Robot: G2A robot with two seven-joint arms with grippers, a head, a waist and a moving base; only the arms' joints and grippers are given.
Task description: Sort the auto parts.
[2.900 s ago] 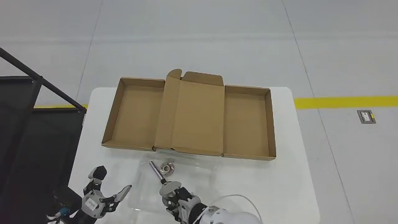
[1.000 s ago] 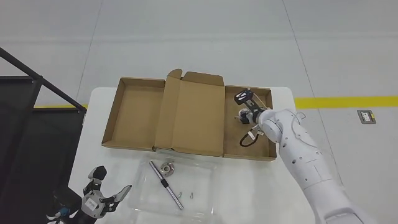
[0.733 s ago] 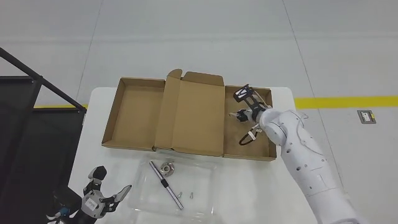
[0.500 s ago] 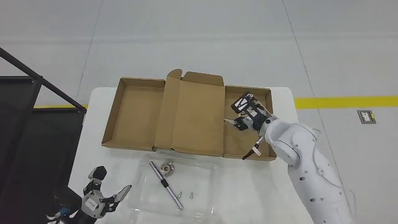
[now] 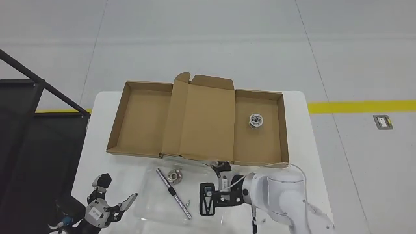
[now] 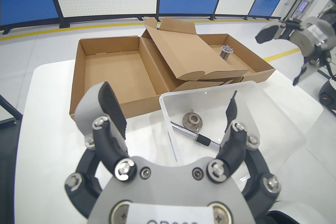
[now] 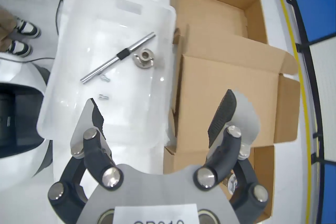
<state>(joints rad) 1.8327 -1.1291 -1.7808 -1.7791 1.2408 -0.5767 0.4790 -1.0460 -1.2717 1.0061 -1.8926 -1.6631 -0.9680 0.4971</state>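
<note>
A corrugated brown cardboard box (image 5: 195,120) lies open on the white desk (image 5: 96,140), with a loose flap folded over its middle. A toothed metal wheel (image 5: 257,119) stands in the box's right compartment. Just in front of the box, a clear plastic tray (image 7: 78,33) holds a smooth steel rod (image 7: 118,57) with a black band, a flanged hub (image 7: 143,57) and two tiny screws (image 7: 104,77). The right hand (image 7: 161,104) hangs over the tray's box-side edge, its ribbed pads wide apart and empty. The left hand (image 6: 169,96), before the box's left end, also gapes empty. The frame edge cuts off each hand's label.

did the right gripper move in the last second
Yes. The right gripper pulled back from the cardboard box's right compartment toward the robot, and is now over the clear tray.
</note>
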